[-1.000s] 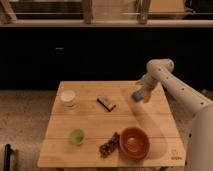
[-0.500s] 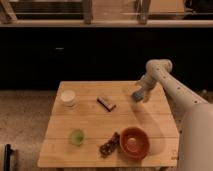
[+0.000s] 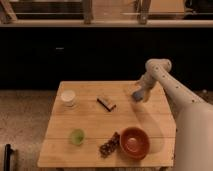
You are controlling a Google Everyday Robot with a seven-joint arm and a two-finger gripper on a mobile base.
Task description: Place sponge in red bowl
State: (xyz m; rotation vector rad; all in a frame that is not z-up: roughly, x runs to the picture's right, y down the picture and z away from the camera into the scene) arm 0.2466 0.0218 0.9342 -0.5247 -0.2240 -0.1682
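Gripper (image 3: pixel 141 96) at sponge (image 3: pixel 136 94), long axis indiscernible

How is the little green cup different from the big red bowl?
The red bowl is much wider than the green cup. The bowl is reddish-orange; the cup is green. The bowl sits right in the picture, the cup left. Both are round, upright, near the wooden table's front edge. The gripper hangs over the table's far right side.

Smooth white rounded arm (image 3: pixel 172 89) ends in a darker tool (image 3: pixel 139 94) above the table (image 3: pixel 90 122).
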